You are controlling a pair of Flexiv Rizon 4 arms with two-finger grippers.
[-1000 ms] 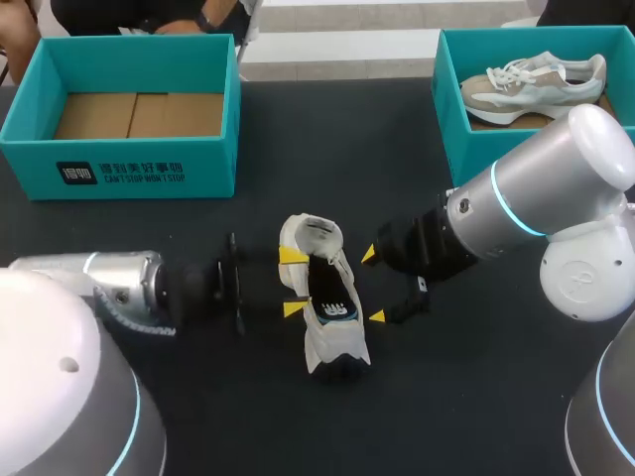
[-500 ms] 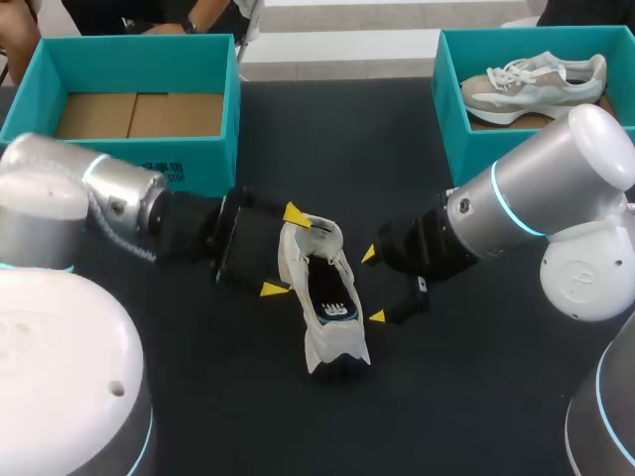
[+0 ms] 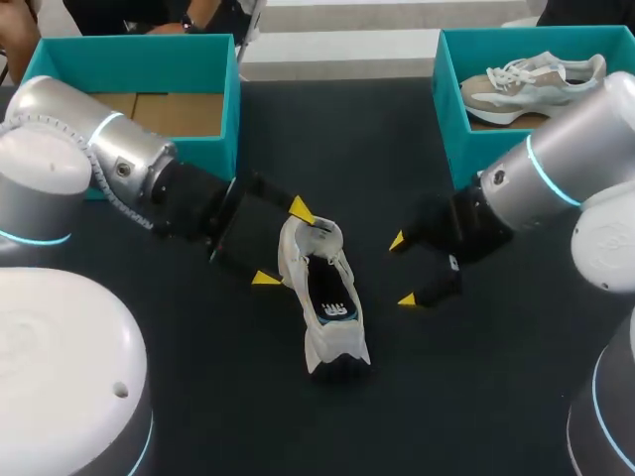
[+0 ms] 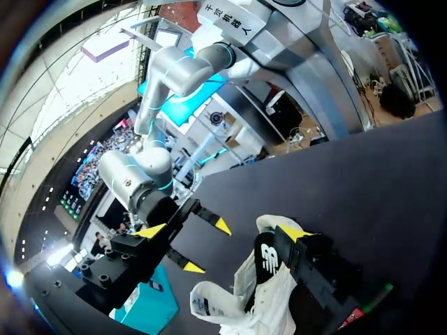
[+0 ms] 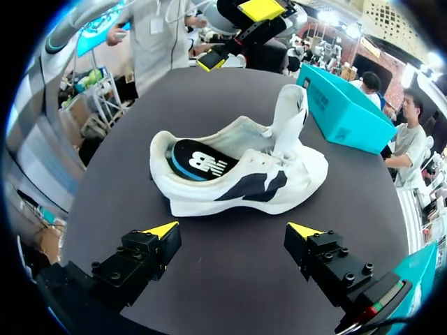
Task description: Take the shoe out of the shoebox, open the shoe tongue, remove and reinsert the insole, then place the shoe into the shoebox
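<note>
My left tool (image 3: pixel 283 244) is spread wide, one tip just beside the toe end of the white shoe (image 3: pixel 325 297). My right tool (image 3: pixel 402 270) is spread too, near the shoe's other side, not touching it. The shoe stands on the bench (image 3: pixel 327 139) between them, tongue up, insole (image 5: pixel 199 162) inside, apart from the teal box (image 3: pixel 139 67) at my left

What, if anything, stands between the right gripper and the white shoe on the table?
Nothing visible: only bare table lies between the open right gripper and the shoe ahead of it.
</note>
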